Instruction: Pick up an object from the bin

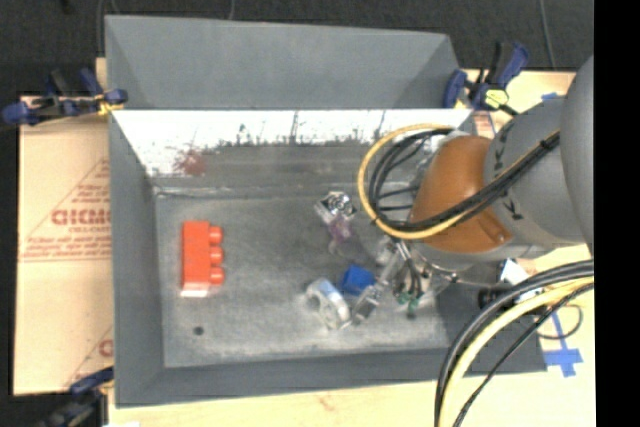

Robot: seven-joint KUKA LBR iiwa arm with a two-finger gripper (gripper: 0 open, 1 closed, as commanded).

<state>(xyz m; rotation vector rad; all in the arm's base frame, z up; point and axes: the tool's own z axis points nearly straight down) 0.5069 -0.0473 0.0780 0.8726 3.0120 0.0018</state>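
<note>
Small blue block (354,279) lies on the floor of the bin (280,75), lower centre-right of frame, just left of the gripper (390,290). Gripper opening: cannot tell. Pale ring-shaped piece (327,300) just beside the block, lower left. Small purple-and-silver item (338,213) lies above. Orange-red toy brick (201,258) lies well apart, at left.

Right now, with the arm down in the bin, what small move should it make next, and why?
Probably a small shift toward the blue block, then down onto it. The gripper sits low at the right of the bin, the blue block and a clear ring-like piece beside it; the orange toy brick lies far off left.
</note>
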